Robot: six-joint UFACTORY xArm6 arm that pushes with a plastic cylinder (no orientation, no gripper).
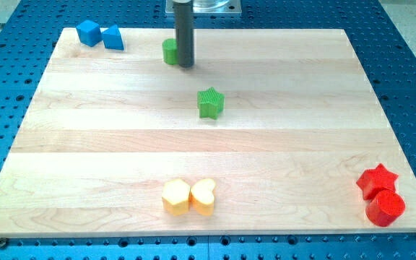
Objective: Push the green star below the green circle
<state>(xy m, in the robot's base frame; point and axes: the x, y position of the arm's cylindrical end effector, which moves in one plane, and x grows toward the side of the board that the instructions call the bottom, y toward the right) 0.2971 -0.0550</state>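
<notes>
Wood board point(85, 144): my tip point(185, 66) touching green circle point(169, 51)

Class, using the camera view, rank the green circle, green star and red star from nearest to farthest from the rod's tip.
My tip sits at the view's top.
1. green circle, touching its left
2. green star, just below-right
3. red star, bottom right

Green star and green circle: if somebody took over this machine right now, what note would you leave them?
My tip is at the view's top, right beside the green circle, apparently touching it on its right.
The green star sits below the circle and off to the right, apart from my tip.
Done: star is already lower than the circle.
Left: nudge the star leftward until it is directly under the circle.
</notes>
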